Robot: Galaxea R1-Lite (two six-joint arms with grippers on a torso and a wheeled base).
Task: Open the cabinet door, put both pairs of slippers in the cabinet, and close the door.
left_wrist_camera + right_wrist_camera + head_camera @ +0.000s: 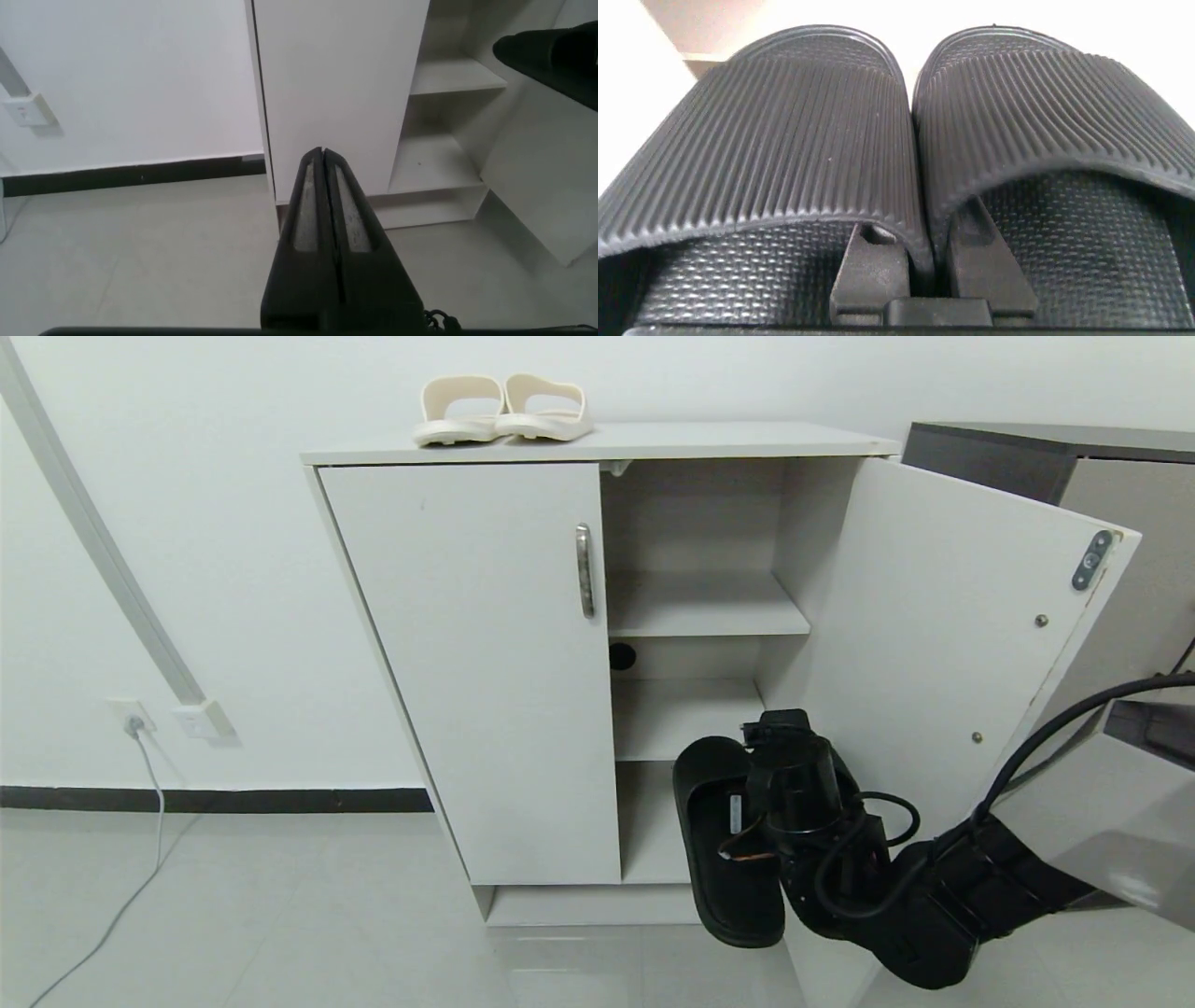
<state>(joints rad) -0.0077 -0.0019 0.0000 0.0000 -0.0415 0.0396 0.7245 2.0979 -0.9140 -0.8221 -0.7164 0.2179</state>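
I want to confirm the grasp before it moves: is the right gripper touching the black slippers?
Touching. The right wrist view shows the right gripper with one finger inside each of the black slippers, pinching their adjoining sides together.

I see my right pincer (pixel 923 245) clamped on the pair of black slippers (pixel 1036 121). One finger (pixel 868 273) is tucked under each ribbed strap (pixel 785 140), and the slippers' touching inner edges are squeezed between the two. The straps arch side by side just beyond the fingertips. Pebbled footbeds (pixel 729 285) lie to either side of the fingers. A pale surface (pixel 701 28) shows past the slippers.
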